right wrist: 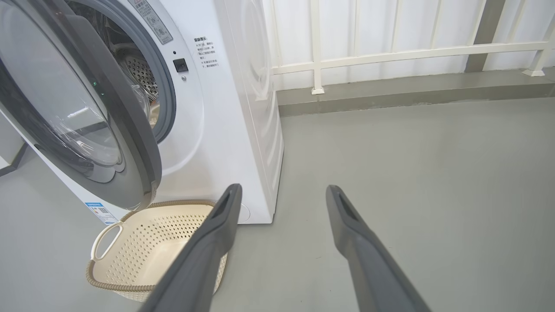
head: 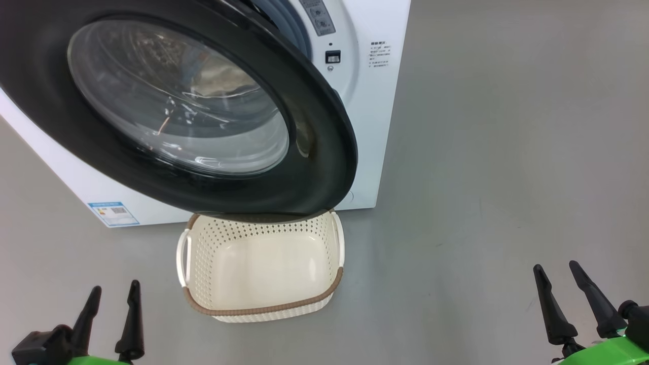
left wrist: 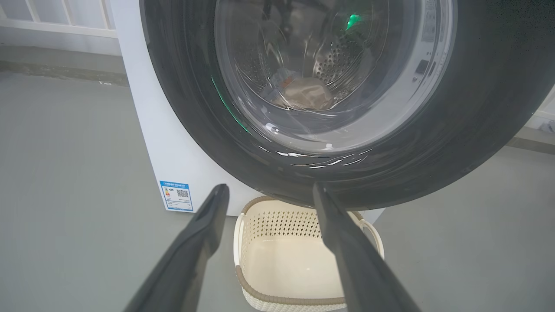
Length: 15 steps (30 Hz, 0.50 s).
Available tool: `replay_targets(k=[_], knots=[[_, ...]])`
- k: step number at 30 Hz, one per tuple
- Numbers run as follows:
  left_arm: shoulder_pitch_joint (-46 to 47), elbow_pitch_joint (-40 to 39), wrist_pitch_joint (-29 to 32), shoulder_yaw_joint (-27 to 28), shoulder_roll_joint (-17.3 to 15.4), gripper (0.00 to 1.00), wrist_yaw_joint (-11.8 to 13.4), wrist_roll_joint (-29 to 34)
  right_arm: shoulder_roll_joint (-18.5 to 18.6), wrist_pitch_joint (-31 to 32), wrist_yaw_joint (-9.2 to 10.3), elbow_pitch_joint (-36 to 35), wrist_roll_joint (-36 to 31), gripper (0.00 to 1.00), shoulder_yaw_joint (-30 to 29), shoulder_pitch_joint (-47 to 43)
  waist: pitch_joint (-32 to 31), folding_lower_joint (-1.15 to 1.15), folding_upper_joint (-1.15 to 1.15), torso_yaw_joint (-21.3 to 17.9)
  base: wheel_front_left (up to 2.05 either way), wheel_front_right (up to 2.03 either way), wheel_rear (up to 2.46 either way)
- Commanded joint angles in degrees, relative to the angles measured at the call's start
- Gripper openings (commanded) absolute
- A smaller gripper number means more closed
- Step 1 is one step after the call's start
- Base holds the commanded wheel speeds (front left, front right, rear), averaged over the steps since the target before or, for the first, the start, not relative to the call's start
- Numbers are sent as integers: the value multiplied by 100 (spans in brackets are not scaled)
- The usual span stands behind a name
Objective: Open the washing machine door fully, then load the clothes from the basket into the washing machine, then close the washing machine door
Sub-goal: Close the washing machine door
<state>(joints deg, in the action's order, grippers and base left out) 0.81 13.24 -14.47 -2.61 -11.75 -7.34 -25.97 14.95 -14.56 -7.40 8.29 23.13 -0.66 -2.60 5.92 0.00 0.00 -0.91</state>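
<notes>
You have the white washing machine [head: 377,126] at eleven o'clock in the head view, its black-rimmed door [head: 319,152] ajar and overhanging the cream basket [head: 263,310] on the floor [head: 507,152] toward six. Behind the glass [head: 177,96], clothes [left wrist: 305,95] lie in the drum [left wrist: 342,60]. Your left gripper [head: 115,286] at seven and right gripper [head: 555,266] at four both hang spread, holding nothing.

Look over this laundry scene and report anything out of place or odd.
Nothing spilled or damaged. One oddity: the washing machine door hangs half-open over the back rim of the empty basket, though the clothes lie inside the washing machine.
</notes>
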Motion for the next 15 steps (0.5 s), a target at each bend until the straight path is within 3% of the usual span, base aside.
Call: replay_targets(k=[1,8,9,10,11,15], knots=[[81,-105,-52,244,-93,100,-14,64,129,-44,-9,-131,29,100,93,94,-3,0,0,11,0,0,0],[84,-144,-52,235,-42,100,-14,76,52,-44,-9,-112,112,100,148,199,-22,0,0,56,0,0,0],[81,-149,-52,227,-32,100,-14,76,40,-44,-9,-100,128,75,160,236,-25,0,0,63,0,0,0],[79,-152,-52,221,-23,100,-14,73,24,-44,-9,-92,164,43,177,285,-32,0,0,69,0,0,0],[75,-156,-52,219,-9,100,-14,62,14,-44,-9,-81,198,2,210,341,-40,0,0,78,0,0,0],[59,-188,-52,265,65,100,-14,18,-55,-44,-9,-33,302,0,370,676,-55,0,0,106,0,0,0]])
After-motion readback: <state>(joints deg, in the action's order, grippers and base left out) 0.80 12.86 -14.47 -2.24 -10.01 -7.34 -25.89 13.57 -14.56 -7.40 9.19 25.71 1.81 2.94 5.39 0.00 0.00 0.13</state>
